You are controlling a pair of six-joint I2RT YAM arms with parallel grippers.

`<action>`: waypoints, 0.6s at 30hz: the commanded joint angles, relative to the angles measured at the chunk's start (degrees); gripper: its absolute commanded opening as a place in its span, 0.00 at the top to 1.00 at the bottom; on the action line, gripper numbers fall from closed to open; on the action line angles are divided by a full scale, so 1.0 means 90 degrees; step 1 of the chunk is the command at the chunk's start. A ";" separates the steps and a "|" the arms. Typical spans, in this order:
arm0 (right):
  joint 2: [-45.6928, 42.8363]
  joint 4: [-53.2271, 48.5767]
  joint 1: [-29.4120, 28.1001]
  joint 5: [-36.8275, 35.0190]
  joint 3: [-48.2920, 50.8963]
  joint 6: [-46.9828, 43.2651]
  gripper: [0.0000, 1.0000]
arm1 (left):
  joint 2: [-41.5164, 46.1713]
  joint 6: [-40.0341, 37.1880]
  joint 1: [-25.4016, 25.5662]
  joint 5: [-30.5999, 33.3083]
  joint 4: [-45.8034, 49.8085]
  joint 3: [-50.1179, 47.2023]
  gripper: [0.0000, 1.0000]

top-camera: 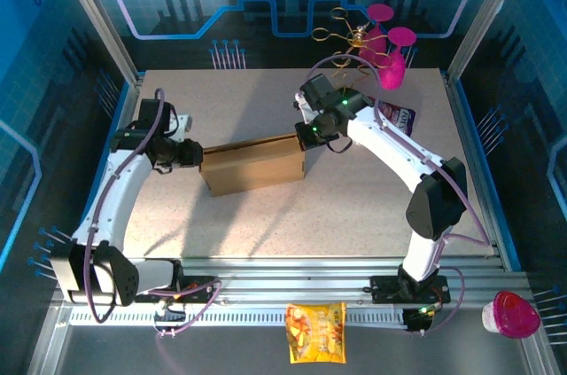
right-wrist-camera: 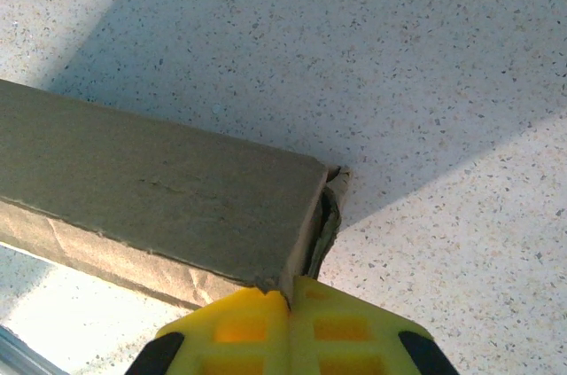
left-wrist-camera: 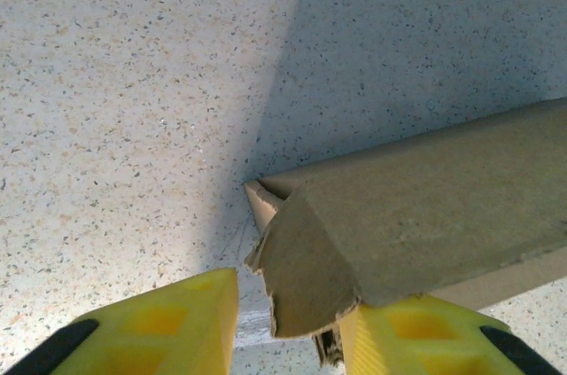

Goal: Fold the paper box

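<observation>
paper box lay mid-table, bare surface along both long edges | left pincer stood apart astride its torn end flap | right pincer clamped the opposite end edge

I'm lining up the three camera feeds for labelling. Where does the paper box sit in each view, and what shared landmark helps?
Top external: the paper box lies left of centre on the table.
Left wrist: the box is at lower right, its torn corner just above the left claw.
Right wrist: the box spans left and centre, its end corner meeting the right claw.
Shared landmark: the speckled table surface under the box.
</observation>
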State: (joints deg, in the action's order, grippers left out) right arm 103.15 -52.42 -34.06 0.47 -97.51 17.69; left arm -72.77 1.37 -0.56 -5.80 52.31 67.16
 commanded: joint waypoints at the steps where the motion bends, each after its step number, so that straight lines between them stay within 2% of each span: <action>1: 0.0134 -0.0242 0.0058 0.0144 -0.0151 -0.0101 1.00 | -0.0095 -0.0038 0.0062 -0.0033 -0.0153 0.0243 0.69; 7: 0.0156 -0.0249 0.0064 0.0152 -0.0156 -0.0091 1.00 | -0.0246 0.0171 0.0130 -0.0105 -0.0032 0.0452 0.88; 13: 0.0224 -0.0303 0.0064 0.0158 -0.0248 -0.0052 1.00 | -0.0445 0.0469 0.0168 -0.0248 0.0541 0.0839 0.95; 18: 0.0285 -0.0357 0.0055 0.0105 -0.0315 -0.0037 1.00 | -0.0603 0.0726 0.0204 -0.0400 0.0997 0.0972 0.96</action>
State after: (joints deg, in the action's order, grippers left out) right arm 104.29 -53.17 -34.04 0.82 -99.00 17.74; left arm -77.30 5.69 0.51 -6.66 56.86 74.19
